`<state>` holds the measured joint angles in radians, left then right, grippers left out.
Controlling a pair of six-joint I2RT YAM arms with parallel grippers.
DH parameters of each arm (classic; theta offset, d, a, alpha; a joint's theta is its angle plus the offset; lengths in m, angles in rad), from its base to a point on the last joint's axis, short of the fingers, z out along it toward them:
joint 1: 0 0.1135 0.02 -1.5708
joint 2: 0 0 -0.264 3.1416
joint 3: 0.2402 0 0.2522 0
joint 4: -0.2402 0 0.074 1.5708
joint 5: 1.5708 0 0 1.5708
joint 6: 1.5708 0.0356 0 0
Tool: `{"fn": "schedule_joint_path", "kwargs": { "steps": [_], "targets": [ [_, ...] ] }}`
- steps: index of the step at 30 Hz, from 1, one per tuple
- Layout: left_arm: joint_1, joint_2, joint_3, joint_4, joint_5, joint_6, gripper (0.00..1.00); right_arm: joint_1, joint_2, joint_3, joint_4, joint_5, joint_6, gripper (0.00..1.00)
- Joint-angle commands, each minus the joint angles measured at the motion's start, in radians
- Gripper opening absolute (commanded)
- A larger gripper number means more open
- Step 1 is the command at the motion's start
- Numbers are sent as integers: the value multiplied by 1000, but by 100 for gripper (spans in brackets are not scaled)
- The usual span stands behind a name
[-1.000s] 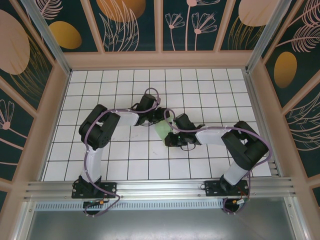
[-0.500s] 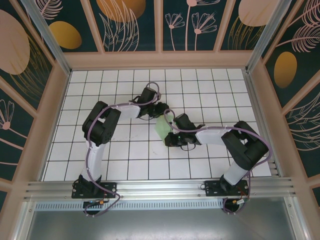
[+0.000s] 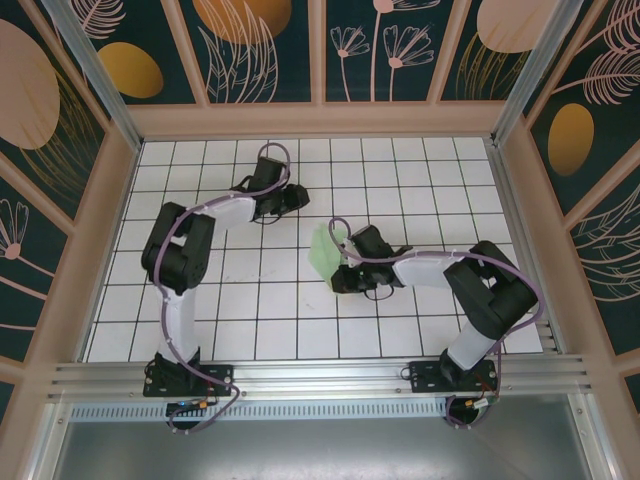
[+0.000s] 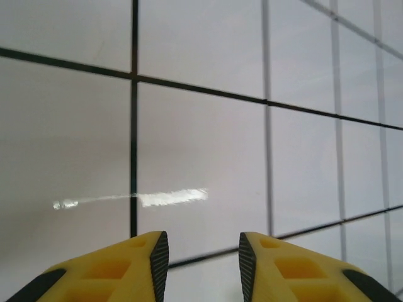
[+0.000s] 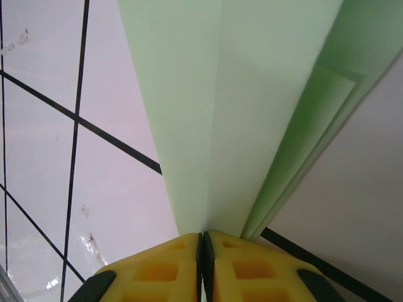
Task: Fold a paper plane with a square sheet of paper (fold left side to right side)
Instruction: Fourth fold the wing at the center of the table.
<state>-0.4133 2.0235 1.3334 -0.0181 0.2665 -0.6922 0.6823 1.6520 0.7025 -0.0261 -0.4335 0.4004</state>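
Right gripper (image 5: 201, 242) pinches the near edge of the folded paper (image 5: 252, 94). The paper runs forward from its fingertips, near the table (image 3: 400, 160) centre, apparently in 2 layers. Left gripper (image 4: 203, 251) spread, over bare table, well apart from the paper.

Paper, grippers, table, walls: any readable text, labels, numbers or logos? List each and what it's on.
No readable text anywhere.
paper: plain green, no print.
left gripper: yellow fingers, no label.
right gripper: yellow fingers, no label.
table: white tiles with black grid lines, no writing.
wall panels: leaf and flower drawings, no letters.
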Motion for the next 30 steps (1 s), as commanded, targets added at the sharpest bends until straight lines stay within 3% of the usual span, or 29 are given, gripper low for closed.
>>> {"fn": "schedule_joint_path", "kwargs": {
  "steps": [1, 7, 12, 22, 30],
  "targets": [
    [-13, -140, -112, 57, 44, 10, 37, -42, 38, -38, -261, 85, -67, 16],
    [-97, -262, -336, 235, 156, -72, 36, -67, 51, -17, -279, 79, -117, 16],
    [-167, -209, -355, 340, 220, -129, 36, -76, 51, -15, -281, 82, -126, 16],
    [-181, -30, -241, 308, 216, -113, 35, -82, 64, -9, -268, 79, -125, 16],
    [-179, 78, -152, 186, 91, -68, 36, -86, 52, -18, -267, 76, -126, 16]
  ]
}}
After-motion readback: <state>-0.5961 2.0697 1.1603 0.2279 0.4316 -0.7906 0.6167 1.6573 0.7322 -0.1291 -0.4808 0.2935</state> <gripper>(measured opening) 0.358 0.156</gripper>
